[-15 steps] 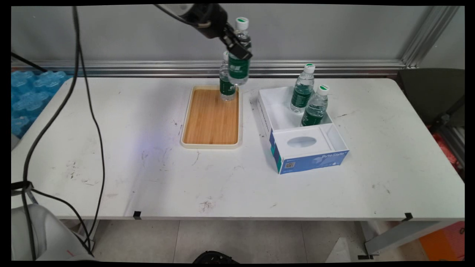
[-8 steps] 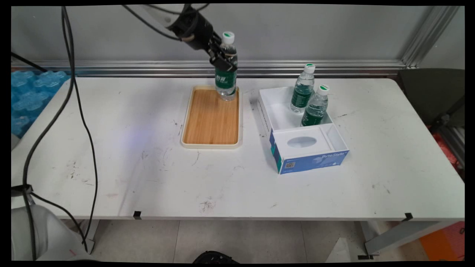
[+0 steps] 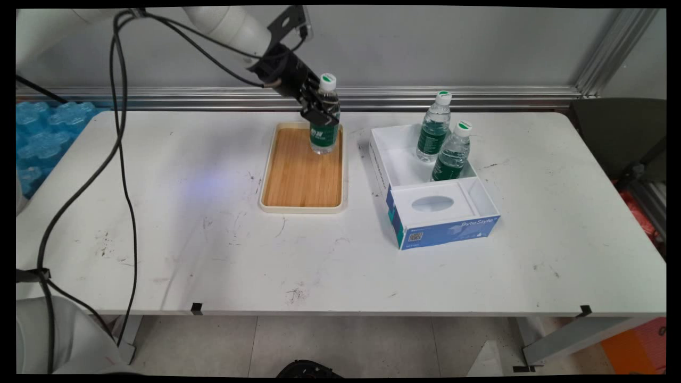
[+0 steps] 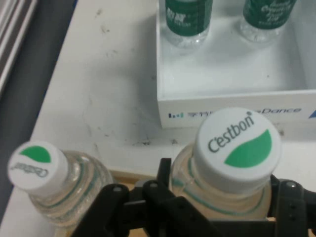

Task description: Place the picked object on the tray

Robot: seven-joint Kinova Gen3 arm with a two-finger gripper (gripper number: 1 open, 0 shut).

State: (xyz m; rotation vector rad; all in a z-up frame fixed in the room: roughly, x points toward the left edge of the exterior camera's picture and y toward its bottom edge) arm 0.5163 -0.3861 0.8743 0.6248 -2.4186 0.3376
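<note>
Over the far right corner of the wooden tray (image 3: 298, 181), the held bottle (image 3: 324, 125) hangs upright, white cap w/ green leaf on top, green label round the middle. Jaws are closed on it from both sides just below the shoulder, black linkage tight vs. the clear plastic in the hand view. Can't tell whether its base touches the tray floor or sits just above it.

A second bottle (image 4: 44, 177) of the same kind stands just beside it, at approx. 9 o'clock of the held cap in the hand view. In the main view it's hidden behind the held one.

At 3 o'clock of the tray, near but apart, sits a white-and-blue box (image 3: 444, 226). A pair of bottles (image 3: 433, 130) stands in its far compartment. All rests on the white counter (image 3: 213, 250). Black cables (image 3: 125, 175) hang at 9 o'clock, well apart from the tray.

Risks, as I judge them:
- Neighbour is v. close, so any sideways drift of the arm could knock it over. Tall, narrow, light: tips easily.
- Grip is high on thin, soft plastic, so the body may flex or swing under the jaws and the base land tilted.
- Base is near the tray's raised rim. If it lands on the lip, the bottle leans or topples.
</note>
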